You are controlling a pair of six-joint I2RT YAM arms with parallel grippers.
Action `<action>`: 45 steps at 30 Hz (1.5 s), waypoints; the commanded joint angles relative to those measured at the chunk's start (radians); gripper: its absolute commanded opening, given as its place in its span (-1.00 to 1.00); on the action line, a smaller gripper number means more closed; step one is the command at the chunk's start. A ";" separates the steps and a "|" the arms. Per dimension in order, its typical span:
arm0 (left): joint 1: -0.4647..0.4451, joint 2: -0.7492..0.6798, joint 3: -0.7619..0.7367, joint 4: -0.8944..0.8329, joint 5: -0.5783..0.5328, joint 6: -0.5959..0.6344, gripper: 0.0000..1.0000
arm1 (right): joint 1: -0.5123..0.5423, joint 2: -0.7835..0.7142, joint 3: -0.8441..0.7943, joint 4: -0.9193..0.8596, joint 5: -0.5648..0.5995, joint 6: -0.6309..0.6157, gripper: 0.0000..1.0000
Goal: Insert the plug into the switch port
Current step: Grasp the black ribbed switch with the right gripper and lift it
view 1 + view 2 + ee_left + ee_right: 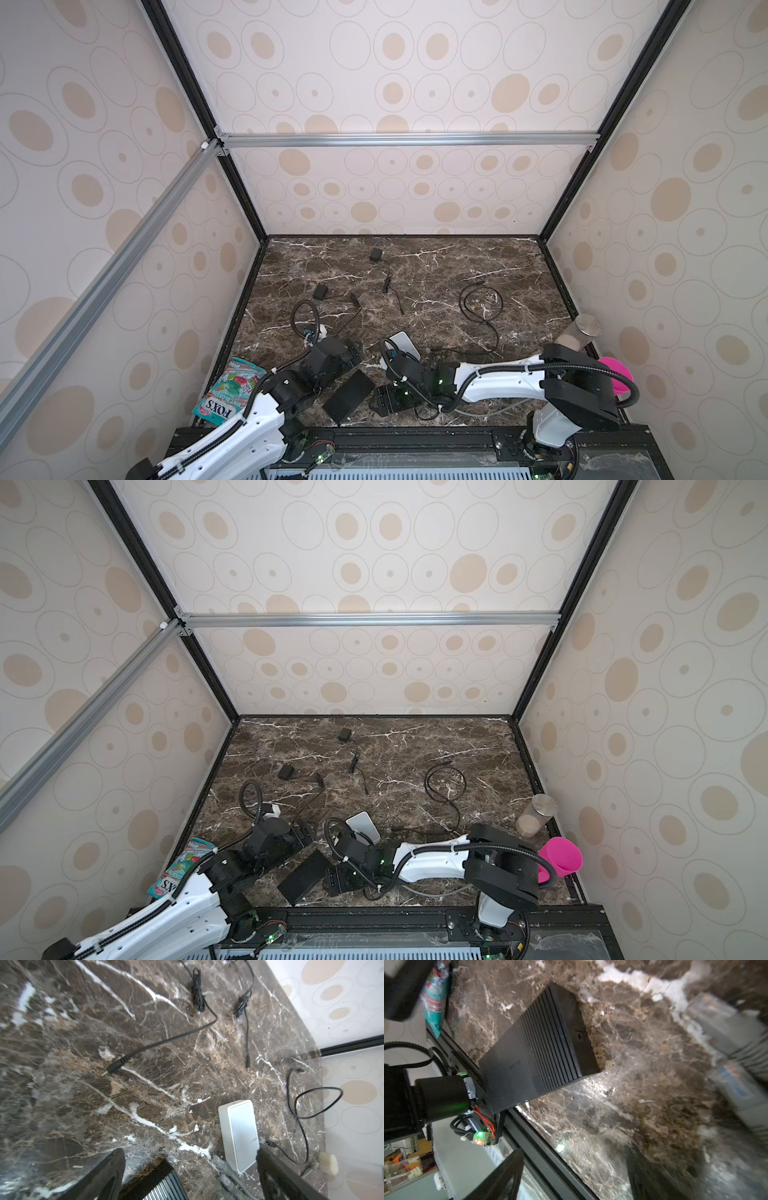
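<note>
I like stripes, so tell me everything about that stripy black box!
The black box is a flat, matte, plastic-looking slab with fine grooves over part of its top and a small round hole in one end, with nothing plugged in. It lies flat on the marble table, near the front edge.

Candy bag (230, 390), 8 o'clock on the counter (436, 282): big white brand "FOX'S", upside down in both top views. In a top view only "X'S" of it shows. A smaller white line runs beside the brand and looks like "MINT BLOSSOM", partly cut off. In the right wrist view the bag's print is too blurred to read. Black ribbed box (537, 1047), 6 o'clock: short faint logo on the smooth part of its top face, too faint to read.
</note>
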State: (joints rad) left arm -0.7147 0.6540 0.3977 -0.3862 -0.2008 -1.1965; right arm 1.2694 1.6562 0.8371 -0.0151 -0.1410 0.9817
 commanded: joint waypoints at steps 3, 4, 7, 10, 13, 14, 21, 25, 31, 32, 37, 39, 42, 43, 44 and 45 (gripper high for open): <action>0.005 -0.224 0.131 -0.082 0.012 0.197 0.96 | 0.042 0.051 0.136 -0.115 0.119 0.127 0.71; 0.006 -0.271 0.162 -0.087 0.006 0.226 0.96 | 0.042 0.060 0.165 -0.154 0.131 0.155 0.74; 0.006 -0.401 0.270 -0.160 -0.094 0.309 0.96 | 0.044 0.105 0.278 -0.344 0.182 0.299 0.84; 0.006 -0.479 0.359 -0.201 -0.147 0.449 0.96 | 0.048 0.192 0.451 -0.592 0.187 0.456 0.99; 0.004 -0.499 0.416 -0.235 -0.163 0.534 0.96 | 0.067 0.281 0.623 -0.774 0.189 0.539 0.99; 0.004 -0.499 0.428 -0.244 -0.163 0.554 0.96 | 0.074 0.307 0.675 -0.823 0.189 0.560 0.99; 0.004 -0.575 0.353 -0.267 -0.178 0.526 0.96 | 0.108 0.432 0.885 -0.973 0.247 0.697 1.00; 0.004 -0.612 0.357 -0.270 -0.199 0.543 0.96 | 0.114 0.511 0.986 -1.009 0.240 0.745 0.99; 0.001 -0.622 0.356 -0.279 -0.212 0.543 0.96 | 0.115 0.575 1.071 -0.970 0.281 0.769 0.99; 0.001 -0.624 0.357 -0.283 -0.220 0.538 0.96 | 0.116 0.584 1.086 -0.975 0.290 0.775 0.99; 0.001 -0.644 0.367 -0.315 -0.283 0.506 0.96 | 0.104 0.629 1.125 -1.000 0.272 0.811 1.00; 0.000 -0.643 0.370 -0.325 -0.298 0.492 0.96 | 0.099 0.651 1.135 -1.010 0.247 0.819 0.99; 0.000 -0.644 0.368 -0.327 -0.306 0.489 0.96 | 0.092 0.676 1.136 -1.007 0.227 0.821 0.98; 0.001 -0.643 0.366 -0.322 -0.304 0.491 0.96 | 0.090 0.681 1.134 -1.006 0.225 0.821 0.97; 0.001 -0.644 0.364 -0.320 -0.299 0.495 0.96 | 0.087 0.685 1.132 -1.004 0.222 0.819 0.95; 0.001 -0.643 0.362 -0.314 -0.295 0.498 0.96 | 0.085 0.687 1.131 -1.002 0.222 0.817 0.93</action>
State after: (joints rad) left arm -0.7116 0.0204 0.7406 -0.6884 -0.4732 -0.6884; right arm 1.3624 2.3192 1.9545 -0.9615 0.0944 1.7508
